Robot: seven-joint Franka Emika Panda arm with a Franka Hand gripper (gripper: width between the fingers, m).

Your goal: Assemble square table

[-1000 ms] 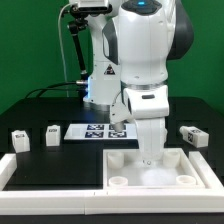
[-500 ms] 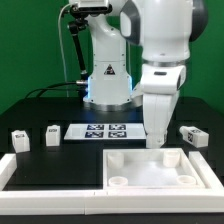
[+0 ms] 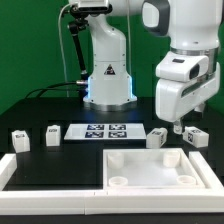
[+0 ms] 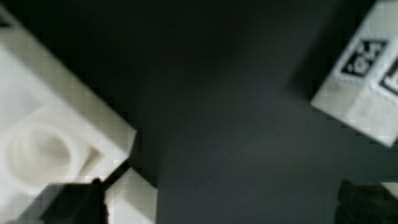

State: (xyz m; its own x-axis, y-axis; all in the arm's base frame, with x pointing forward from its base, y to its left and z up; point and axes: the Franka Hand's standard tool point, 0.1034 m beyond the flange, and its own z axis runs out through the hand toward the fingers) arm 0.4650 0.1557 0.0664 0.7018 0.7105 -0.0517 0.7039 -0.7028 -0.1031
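Note:
The white square tabletop lies flat at the front, its corner sockets facing up. Several small tagged white legs lie on the black table: two at the exterior view's left, one just behind the tabletop, and one at the right. My gripper hangs above the table at the right, between the last two legs. It is open and empty. In the wrist view its dark fingertips stand wide apart around bare table. A tabletop corner socket and a blurred tagged white piece also show there.
The marker board lies behind the tabletop. White border rails run along the front and the left side. The robot base stands at the back, with cables beside it.
The arm has risen from over the tabletop and swung to the exterior view's right. The leg behind the tabletop, hidden before, now shows. Nothing was picked up.

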